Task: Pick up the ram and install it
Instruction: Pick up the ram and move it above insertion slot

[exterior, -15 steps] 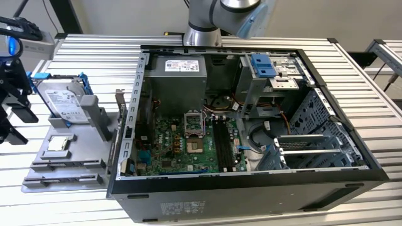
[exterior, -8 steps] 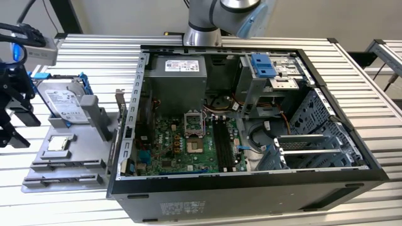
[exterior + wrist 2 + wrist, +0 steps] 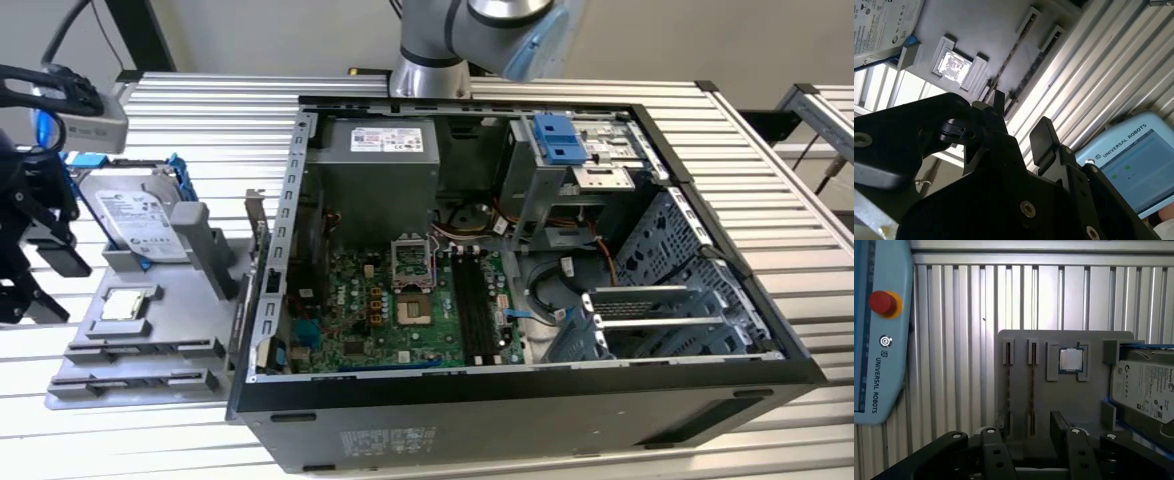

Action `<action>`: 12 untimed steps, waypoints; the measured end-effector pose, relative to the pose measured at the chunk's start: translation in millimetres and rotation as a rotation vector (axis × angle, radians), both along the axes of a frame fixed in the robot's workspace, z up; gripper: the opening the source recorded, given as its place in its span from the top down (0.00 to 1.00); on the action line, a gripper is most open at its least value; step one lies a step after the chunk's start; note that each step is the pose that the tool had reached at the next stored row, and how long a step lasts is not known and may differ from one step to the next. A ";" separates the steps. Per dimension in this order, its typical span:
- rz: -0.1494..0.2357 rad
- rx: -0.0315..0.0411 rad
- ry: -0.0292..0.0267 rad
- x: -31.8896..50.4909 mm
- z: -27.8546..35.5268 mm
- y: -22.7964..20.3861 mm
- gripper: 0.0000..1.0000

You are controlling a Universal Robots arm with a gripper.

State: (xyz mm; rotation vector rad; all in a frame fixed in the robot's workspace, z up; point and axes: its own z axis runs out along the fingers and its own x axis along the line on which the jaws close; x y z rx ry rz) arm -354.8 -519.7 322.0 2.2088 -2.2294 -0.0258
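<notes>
End effector spread, holding nothing, over the tray edge where a ram lies slotted; ribbed table alongside.

Thin ram edge-up in tray

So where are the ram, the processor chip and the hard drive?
ram (image 3: 1032,387), first wrist view, long edge of one stick
processor chip (image 3: 1071,360), first wrist view, silver top
hard drive (image 3: 1144,390), first wrist view, white label

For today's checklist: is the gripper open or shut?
Open: the gripper shows fingers apart in both wrist views, holding nothing.
</notes>
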 end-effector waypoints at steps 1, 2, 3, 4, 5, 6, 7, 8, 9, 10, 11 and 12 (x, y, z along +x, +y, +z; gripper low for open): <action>0.000 0.0000 0.0000 0.0 -1.0 -0.6 0.00; 0.000 0.0001 -0.0001 0.0 -2.2 -1.2 0.00; 0.000 0.0001 -0.0001 0.0 -3.3 -1.9 0.00; 0.000 0.0001 -0.0001 0.1 -4.2 -2.4 0.00; 0.000 0.0000 0.0000 0.0 -5.0 -3.1 0.00; 0.001 0.0000 0.0000 0.0 -5.9 -4.0 0.00; 0.001 0.0000 0.0001 0.0 -6.7 -5.0 0.00; 0.002 0.0001 0.0000 0.0 -7.7 -5.8 0.00; 0.002 0.0001 -0.0001 0.0 -8.9 -6.5 0.00; 0.003 0.0001 -0.0001 0.0 -10.2 -7.1 0.00; 0.003 0.0000 0.0000 0.0 -11.3 -7.7 0.00; 0.004 0.0000 0.0000 -0.1 -12.7 -8.2 0.00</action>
